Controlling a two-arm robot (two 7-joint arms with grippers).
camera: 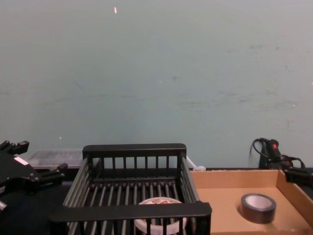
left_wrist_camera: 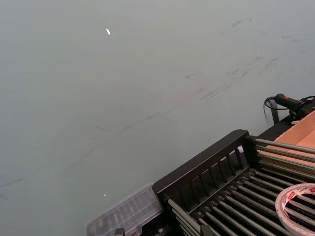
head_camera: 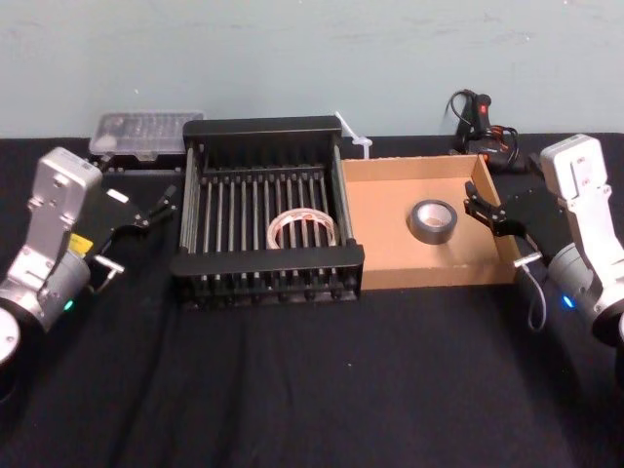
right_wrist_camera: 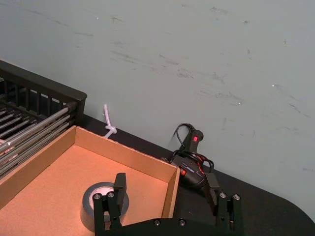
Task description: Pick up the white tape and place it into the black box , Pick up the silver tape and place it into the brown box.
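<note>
A white, red-printed tape roll (head_camera: 302, 230) lies flat inside the black slatted plastic crate (head_camera: 265, 128); a grey-silver duct tape roll (head_camera: 433, 220) lies flat in the adjoining shallow brown cardboard tray (head_camera: 419, 278).

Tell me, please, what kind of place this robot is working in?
Probably a lab test bench: a black-covered table against a bare pale wall, holding a black slatted plastic crate and a shallow brown cardboard tray.

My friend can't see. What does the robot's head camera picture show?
The white tape lies in the black box, the silver tape in the brown box beside it. Both open, the left gripper and right gripper flank the boxes.
</note>
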